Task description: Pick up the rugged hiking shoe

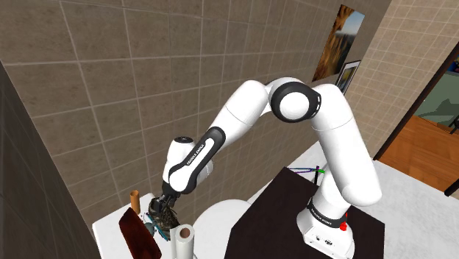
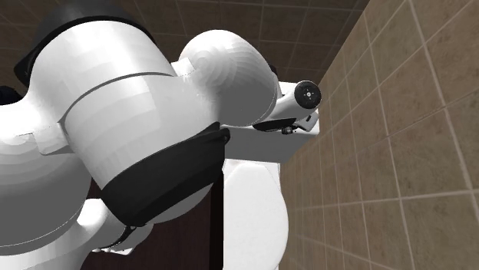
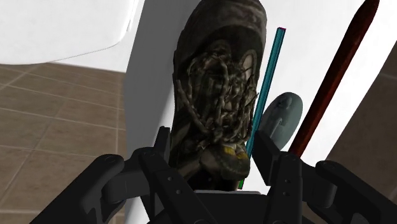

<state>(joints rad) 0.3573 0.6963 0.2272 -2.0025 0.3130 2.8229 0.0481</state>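
Note:
The hiking shoe point(image 3: 216, 76) is dark brown and olive with tangled laces and lies on a white counter point(image 3: 153, 83), its toe pointing away from the hand. My gripper point(image 3: 213, 145) is down over its heel end, and the fingers point(image 3: 163, 145) are open on both sides of the collar, not yet shut on the shoe. In the shoulder view the gripper point(image 1: 160, 212) points down at the shoe point(image 1: 166, 219) on the counter near the tiled wall.
A thin teal rod point(image 3: 264, 89), a grey disc point(image 3: 284, 111) and a long dark red thing point(image 3: 331, 83) lie close beside the shoe. A brown cylinder point(image 1: 134, 199), a dark red-brown object point(image 1: 140, 235) and a white roll point(image 1: 182, 241) stand around the gripper. A tiled wall rises behind.

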